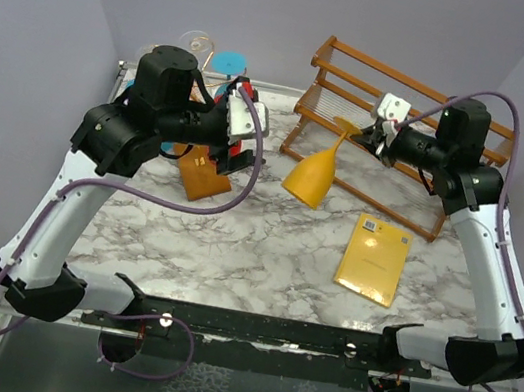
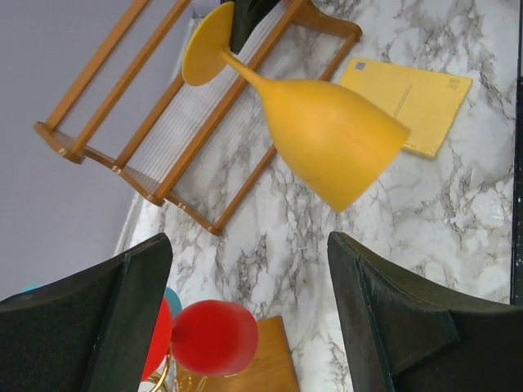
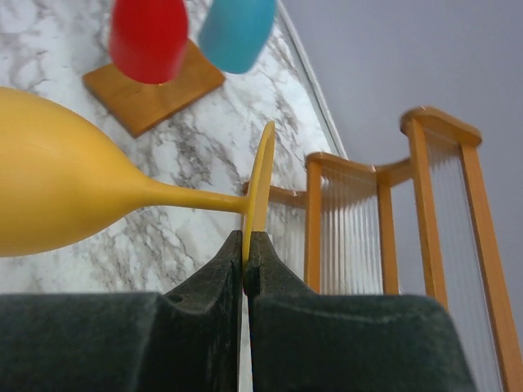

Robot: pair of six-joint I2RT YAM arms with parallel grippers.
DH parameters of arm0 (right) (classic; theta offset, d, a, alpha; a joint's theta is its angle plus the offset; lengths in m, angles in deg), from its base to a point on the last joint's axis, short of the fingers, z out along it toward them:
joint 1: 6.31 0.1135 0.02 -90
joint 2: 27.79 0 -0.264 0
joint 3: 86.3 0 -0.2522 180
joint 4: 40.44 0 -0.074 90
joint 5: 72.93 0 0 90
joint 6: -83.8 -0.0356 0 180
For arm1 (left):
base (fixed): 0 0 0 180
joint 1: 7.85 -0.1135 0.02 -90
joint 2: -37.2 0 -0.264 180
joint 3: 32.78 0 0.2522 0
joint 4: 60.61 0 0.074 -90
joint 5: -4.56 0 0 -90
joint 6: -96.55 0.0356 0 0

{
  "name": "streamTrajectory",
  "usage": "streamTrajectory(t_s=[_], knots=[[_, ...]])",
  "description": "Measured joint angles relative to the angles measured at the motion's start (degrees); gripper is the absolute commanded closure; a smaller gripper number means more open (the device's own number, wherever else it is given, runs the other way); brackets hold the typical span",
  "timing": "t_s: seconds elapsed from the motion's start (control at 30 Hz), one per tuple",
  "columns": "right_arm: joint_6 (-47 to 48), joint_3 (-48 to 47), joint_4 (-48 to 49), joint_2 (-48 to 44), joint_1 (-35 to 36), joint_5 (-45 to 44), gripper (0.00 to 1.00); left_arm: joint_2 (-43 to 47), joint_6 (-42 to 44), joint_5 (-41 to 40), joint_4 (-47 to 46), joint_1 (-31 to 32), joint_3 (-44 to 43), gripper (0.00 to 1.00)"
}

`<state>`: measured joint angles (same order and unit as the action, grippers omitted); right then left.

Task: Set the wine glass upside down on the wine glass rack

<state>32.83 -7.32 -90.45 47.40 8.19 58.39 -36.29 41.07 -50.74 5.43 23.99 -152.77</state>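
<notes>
The yellow wine glass (image 1: 310, 175) hangs tilted above the marble table, bowl down-left, foot up-right. My right gripper (image 1: 375, 135) is shut on the rim of its foot (image 3: 258, 175), and the bowl (image 3: 57, 192) points away to the left. My left gripper (image 1: 241, 142) is open and empty; its wrist view shows the glass (image 2: 327, 139) ahead of it and apart. The wine glass rack stands on its orange-brown base (image 1: 205, 176) under the left gripper. A bit of its gold wire (image 2: 159, 377) shows, with a red glass (image 2: 214, 336) and a blue glass (image 3: 237, 28) hanging on it.
A large brown slatted wooden rack (image 1: 396, 128) stands at the back right, just behind the right gripper. A yellow booklet (image 1: 374, 259) lies flat on the table at the right. The table's back edge and grey walls are close behind.
</notes>
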Motion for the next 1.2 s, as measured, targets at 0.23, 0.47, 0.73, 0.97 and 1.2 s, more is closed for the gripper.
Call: streamTrajectory(t_s=[0.23,0.47,0.73,0.97,1.2], knots=[[8.24,0.68,-6.64,-0.85,6.29,7.52,0.99,-2.73,0.13,3.21,-1.53,-0.02,4.76,0.28],[10.19,1.97,-9.57,-0.83,11.93,13.38,0.99,-4.33,1.29,7.52,-2.91,-0.24,8.31,0.35],[10.58,1.97,-10.21,0.44,13.35,17.09,0.99,-5.64,5.70,16.37,-1.31,-0.26,8.55,0.48],[10.97,2.05,-10.27,0.66,13.94,17.94,0.99,-6.47,8.35,20.31,-0.55,-0.26,9.01,0.57],[11.37,2.05,-10.27,0.66,14.34,18.40,0.99,-7.08,10.97,22.97,-0.46,-0.22,11.54,0.64]])
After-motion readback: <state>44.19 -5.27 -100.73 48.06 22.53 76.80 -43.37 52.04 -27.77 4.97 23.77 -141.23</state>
